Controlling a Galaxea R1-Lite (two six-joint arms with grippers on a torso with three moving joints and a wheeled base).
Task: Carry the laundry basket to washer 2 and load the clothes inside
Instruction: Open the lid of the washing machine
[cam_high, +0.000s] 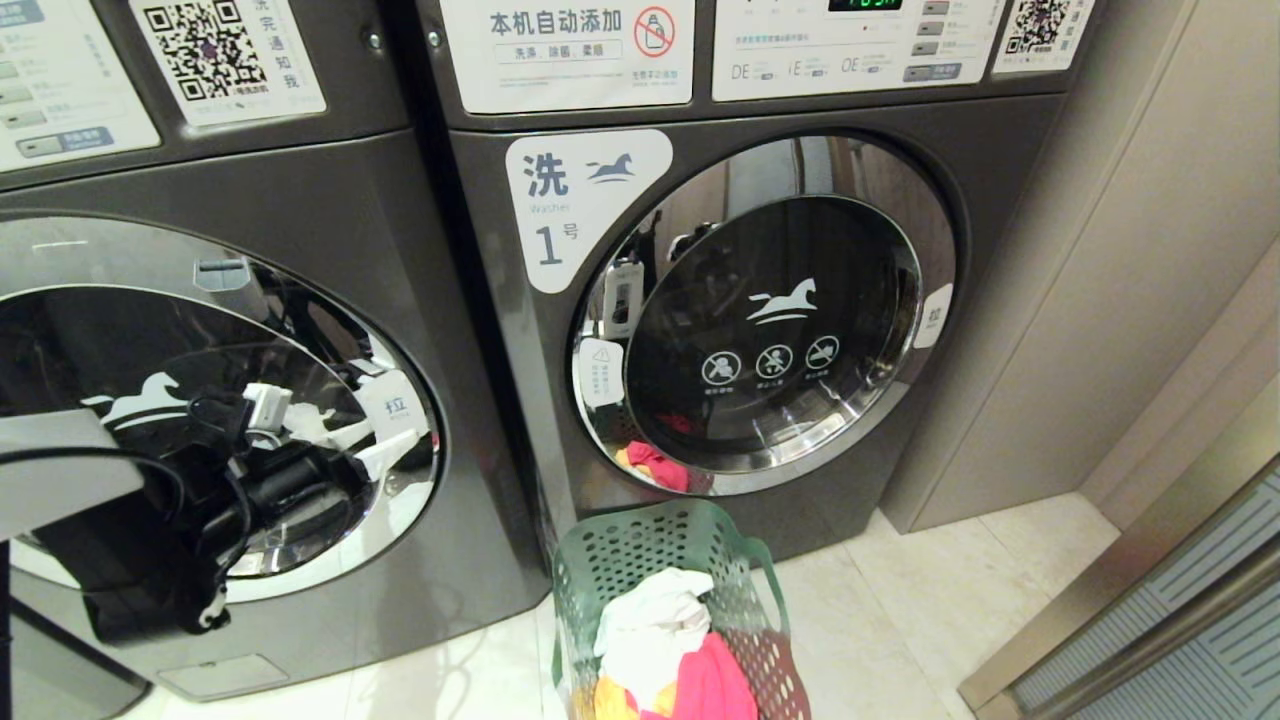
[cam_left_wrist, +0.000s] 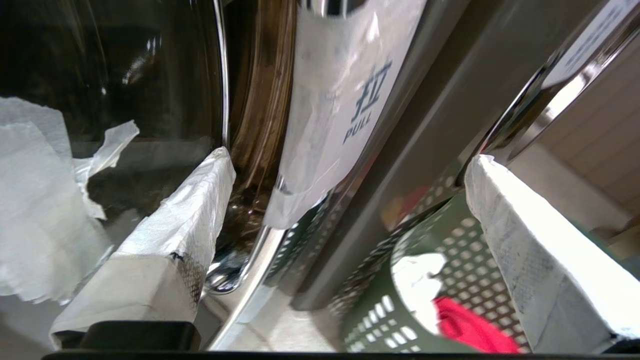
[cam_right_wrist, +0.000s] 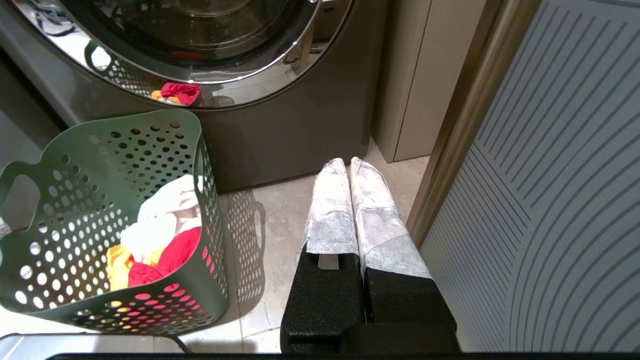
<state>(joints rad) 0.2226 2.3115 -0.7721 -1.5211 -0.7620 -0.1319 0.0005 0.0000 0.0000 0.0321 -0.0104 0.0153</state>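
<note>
The laundry basket (cam_high: 668, 600) stands on the tiled floor (cam_high: 900, 620), nearest the robot, directly in front of the washer labelled 1 (cam_high: 760, 310). The clothes (cam_high: 665, 650) lie inside it: a white garment on top, a pinkish-red one and a yellow-orange one beneath. None has been loaded.

The right gripper (cam_right_wrist: 350, 165) hangs low over the floor beside the basket, apart from it, between the basket and a ribbed wall panel (cam_right_wrist: 550, 200). Its jaws are clenched together with nothing between them.

The left gripper (cam_high: 375, 440) is raised at the right edge of the door of the left-hand washer (cam_high: 200, 400), well apart from the basket. Its jaws are released wide and grasp nothing. In the left wrist view, one padded finger (cam_left_wrist: 190, 220) lies against the chrome door ring, just beside the white "PULL" label (cam_left_wrist: 345, 100); the other finger (cam_left_wrist: 530, 250) stands off to the side of the basket. That door is closed. Its numeral is not visible.
</note>
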